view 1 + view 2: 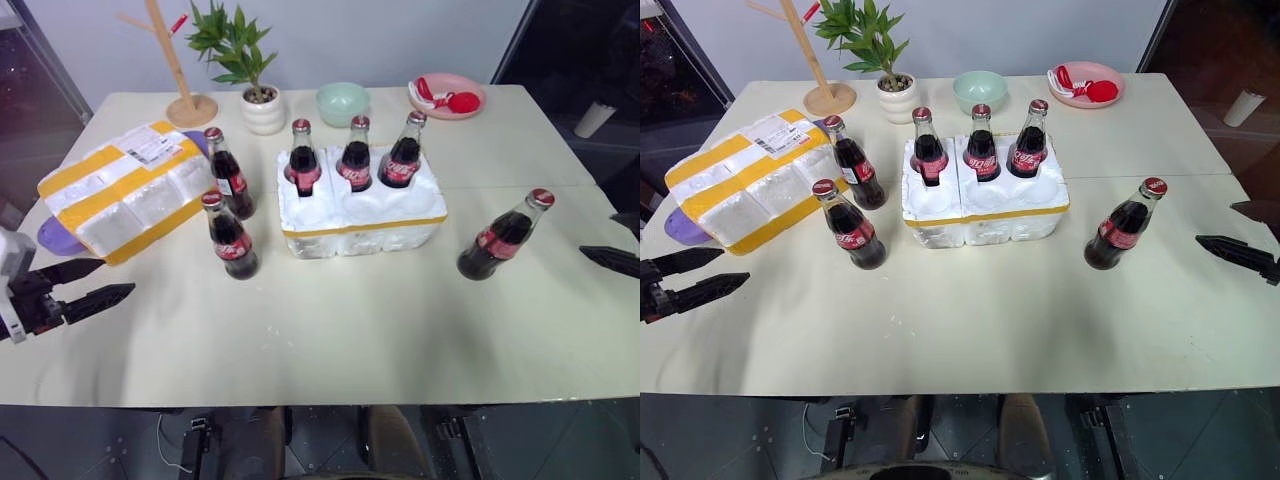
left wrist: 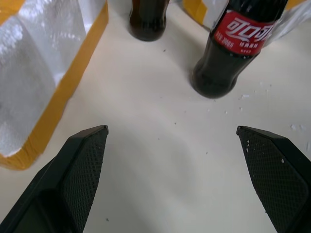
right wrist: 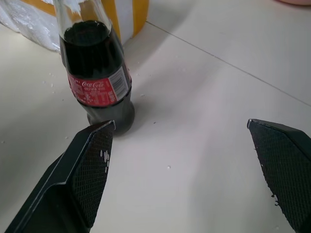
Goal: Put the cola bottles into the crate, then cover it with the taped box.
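The crate (image 1: pixel 365 240) stands mid-table with three cola bottles (image 1: pixel 355 155) upright in its far row; its near holes are empty. Two more bottles (image 1: pixel 230 240) stand on the table left of it, between crate and taped box (image 1: pixel 125 190). Another bottle (image 1: pixel 505 235) stands to the crate's right. My left gripper (image 1: pixel 90 283) hovers open near the table's left edge, below the taped box, facing the nearer left bottle (image 2: pixel 233 43). At the right edge my right gripper (image 1: pixel 1245 232) is open, with the right bottle (image 3: pixel 97 82) just ahead of its left finger.
Along the far edge stand a wooden stand (image 1: pixel 185 100), a potted plant (image 1: pixel 255 95), a green bowl (image 1: pixel 343 102) and a pink plate (image 1: pixel 447 95) with red items. Something purple (image 1: pixel 55 235) lies under the taped box. The table's near half is bare.
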Robot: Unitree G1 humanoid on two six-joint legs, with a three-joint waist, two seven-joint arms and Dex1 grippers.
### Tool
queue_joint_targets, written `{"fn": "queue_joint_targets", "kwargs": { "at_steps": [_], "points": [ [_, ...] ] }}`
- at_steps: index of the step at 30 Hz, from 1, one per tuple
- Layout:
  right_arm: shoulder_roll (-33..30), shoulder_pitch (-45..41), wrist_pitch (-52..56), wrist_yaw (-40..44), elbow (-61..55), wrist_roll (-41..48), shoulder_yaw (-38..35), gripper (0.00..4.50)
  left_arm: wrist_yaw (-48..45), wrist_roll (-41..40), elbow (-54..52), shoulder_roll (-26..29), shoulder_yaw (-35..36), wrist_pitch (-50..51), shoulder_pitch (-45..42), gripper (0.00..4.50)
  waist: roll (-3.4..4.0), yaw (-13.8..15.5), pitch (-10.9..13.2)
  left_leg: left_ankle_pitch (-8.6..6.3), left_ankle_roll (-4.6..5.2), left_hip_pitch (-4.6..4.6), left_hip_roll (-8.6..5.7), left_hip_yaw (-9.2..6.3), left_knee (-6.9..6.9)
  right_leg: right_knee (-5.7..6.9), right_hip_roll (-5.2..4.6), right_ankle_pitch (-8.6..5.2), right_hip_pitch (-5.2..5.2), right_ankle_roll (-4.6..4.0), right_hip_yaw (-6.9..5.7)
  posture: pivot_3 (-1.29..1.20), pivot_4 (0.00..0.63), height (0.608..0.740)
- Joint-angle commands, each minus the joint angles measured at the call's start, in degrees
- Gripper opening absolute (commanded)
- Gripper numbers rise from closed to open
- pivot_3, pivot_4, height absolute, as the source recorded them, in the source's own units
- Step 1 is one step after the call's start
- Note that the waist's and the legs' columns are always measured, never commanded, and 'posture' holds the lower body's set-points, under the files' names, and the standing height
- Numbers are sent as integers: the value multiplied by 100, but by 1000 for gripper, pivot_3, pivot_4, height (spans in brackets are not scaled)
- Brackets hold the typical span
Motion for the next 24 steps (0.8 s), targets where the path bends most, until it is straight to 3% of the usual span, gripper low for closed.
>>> {"fn": "queue_joint_targets", "kwargs": {
  "at_steps": [1,24],
  "points": [
    [48,-9,-63,-40,-70,67,-175,4500,118,18,-68,2,82,-76,-137,4438,0,7,0,0,0,0,0,0,0,0,0,0,0,0,0,0,150,739],
    [50,-76,62,-148,-37,175,-252,4500,201,-226,-184,-128,-234,85,-635,4438,0,2,0,0,0,2,-1,2,3,7,0,1,2,2,1,0,150,739]
  ]
}}
